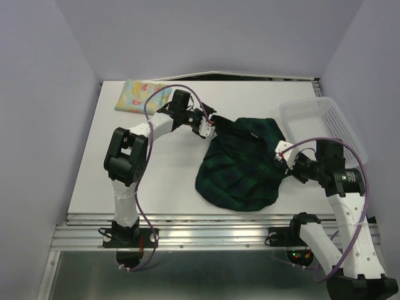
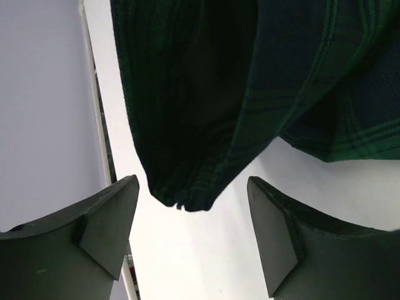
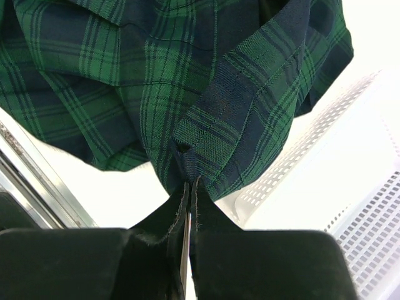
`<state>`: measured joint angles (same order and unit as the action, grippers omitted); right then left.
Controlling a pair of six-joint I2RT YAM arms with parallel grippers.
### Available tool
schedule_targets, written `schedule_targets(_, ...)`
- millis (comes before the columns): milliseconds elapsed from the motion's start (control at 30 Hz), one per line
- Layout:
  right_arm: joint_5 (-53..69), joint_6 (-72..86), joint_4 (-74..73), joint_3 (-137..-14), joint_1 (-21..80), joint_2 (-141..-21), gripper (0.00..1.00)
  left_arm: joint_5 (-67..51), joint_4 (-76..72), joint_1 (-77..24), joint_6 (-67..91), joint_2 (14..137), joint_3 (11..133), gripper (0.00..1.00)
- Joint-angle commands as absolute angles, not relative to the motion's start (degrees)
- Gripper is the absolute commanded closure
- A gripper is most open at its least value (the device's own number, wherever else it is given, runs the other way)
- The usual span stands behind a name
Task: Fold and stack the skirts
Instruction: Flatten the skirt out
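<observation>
White table (image 1: 156, 187), pale walls around it. Nearest: right end effector (image 3: 189, 187) pressed together, pinching a stitched edge of the plaid skirt (image 1: 240, 169) on its right side, just beside the white mesh basket (image 1: 300, 103). Skirt lies bunched mid-table, right of centre. Further back: left end effector (image 2: 192, 187) spread, holding nothing. The skirt's far-left corner sits just ahead of its fingertips, centred on the gap but not yet inside. My read: left arm is nearer that corner, so push forward, then close. Far-left table corner: floral skirt (image 1: 140, 95), folded, well apart.
</observation>
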<state>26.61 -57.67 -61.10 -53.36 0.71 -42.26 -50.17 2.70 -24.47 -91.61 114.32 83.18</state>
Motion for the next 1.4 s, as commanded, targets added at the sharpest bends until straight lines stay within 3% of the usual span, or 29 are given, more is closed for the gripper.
schedule_targets(0,25.1,-57.4,-59.4,-52.9,0.4,-41.3,0.99,-53.9,2.3,-25.3,-92.0,114.2,86.3,0.21)
schedule_targets(67,25.0,-56.6,-59.0,-52.8,0.4,-41.0,0.99,-53.8,2.4,-25.9,-92.5,114.1,86.0,0.27)
schedule_targets(100,24.9,-56.3,-58.8,-52.7,0.4,-41.0,0.99,-53.8,2.5,-26.2,-92.6,114.2,86.0,0.39)
schedule_targets(200,24.3,-55.7,-58.2,-52.8,0.4,-40.8,0.99,-53.6,4.7,-26.5,-93.6,114.7,86.8,0.49)
schedule_targets(300,22.7,-54.4,-57.7,-53.1,0.4,-40.3,0.99,-53.3,6.5,-26.6,-94.7,114.8,87.5,0.66)
schedule_targets(333,22.2,-53.7,-57.1,-53.2,0.4,-40.0,0.99,-53.0,6.8,-26.6,-93.3,114.2,88.1,0.8)
schedule_targets(433,20.1,-48.9,-53.3,-53.4,0.4,-39.6,0.99,-52.6,6.2,-26.0,-88.6,112.1,88.2,1.0)
schedule_targets(667,17.2,-34.9,-32.5,-63.3,0.4,-48.4,0.99,-51.0,3.9,-13.8,-51.0,102.4,98.5,1.0)
schedule_targets(900,20.3,-19.0,-17.6,-78.0,-0.1,-62.0,0.99,-41.7,6.7,-6.6,-45.8,89.1,100.4,1.0)
schedule_targets(1067,22.3,-17.7,-14.7,-84.9,-0.6,-66.4,0.99,-37.2,11.7,-4.1,-56.0,78.4,92.8,1.0)
schedule_targets(1200,21.1,-19.0,-14.4,-85.0,-0.6,-65.7,0.99,-35.4,8.2,-3.0,-54.1,71.1,85.4,1.0)
schedule_targets(1367,21.8,-18.2,-10.7,-83.1,-0.6,-68.1,0.99,-32.1,6.3,-3.0,-46.8,71.1,82.8,1.0)
